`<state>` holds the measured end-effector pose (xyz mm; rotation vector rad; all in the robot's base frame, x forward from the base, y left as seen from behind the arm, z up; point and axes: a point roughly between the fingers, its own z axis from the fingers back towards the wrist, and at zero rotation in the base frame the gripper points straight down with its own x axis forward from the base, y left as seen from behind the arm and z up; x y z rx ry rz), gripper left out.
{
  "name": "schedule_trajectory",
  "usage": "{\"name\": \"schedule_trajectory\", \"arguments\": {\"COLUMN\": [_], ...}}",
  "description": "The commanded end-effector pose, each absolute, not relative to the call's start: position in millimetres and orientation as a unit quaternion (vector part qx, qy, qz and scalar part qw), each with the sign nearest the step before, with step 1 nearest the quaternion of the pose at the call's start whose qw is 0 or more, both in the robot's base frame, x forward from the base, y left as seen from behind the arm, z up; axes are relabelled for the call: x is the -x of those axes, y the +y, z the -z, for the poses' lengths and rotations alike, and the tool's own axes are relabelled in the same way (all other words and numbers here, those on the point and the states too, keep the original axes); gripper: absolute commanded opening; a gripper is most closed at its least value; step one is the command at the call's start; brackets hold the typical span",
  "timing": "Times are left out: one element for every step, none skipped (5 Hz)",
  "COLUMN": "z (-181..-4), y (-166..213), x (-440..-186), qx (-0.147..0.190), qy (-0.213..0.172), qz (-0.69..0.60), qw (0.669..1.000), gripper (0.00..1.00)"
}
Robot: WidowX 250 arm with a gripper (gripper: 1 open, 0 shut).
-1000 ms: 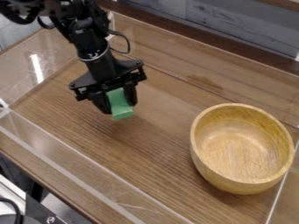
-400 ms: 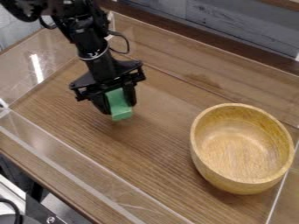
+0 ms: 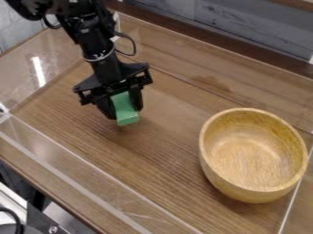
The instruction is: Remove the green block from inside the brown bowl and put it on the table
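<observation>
1. Gripper [image 3: 121, 101] pinched tight on the green block [image 3: 126, 110], well left of the brown bowl [image 3: 253, 154], low over the tabletop [image 3: 159, 174].
2. Block's top is hidden between the fingers; can't tell if its bottom touches the tabletop.
3. Arm comes from upper left, gripper pointing steeply down.

Single camera, raised, near, angled down across table [image 3: 184, 114], arm upper left

A bright-green block [image 3: 126, 109] is shown between black gripper [image 3: 119, 102] fingers, left of a light-brown, grain-streaked bowl [image 3: 254, 154], both set against the darker brown wood-grain table [image 3: 146, 174].
</observation>
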<state>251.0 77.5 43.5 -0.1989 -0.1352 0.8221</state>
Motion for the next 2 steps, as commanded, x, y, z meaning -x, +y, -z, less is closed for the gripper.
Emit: {"name": "schedule_trajectory", "arguments": {"z": [-52.3,-49.5], "y": [88.0,90.5], "x": [-257.7,-255.1], "qx": [0.094,0.094], "qy": [-0.088,-0.084], "qz": [-0.408,-0.418], "qw": [0.904,0.9], "gripper": [0.0,0.0]}}
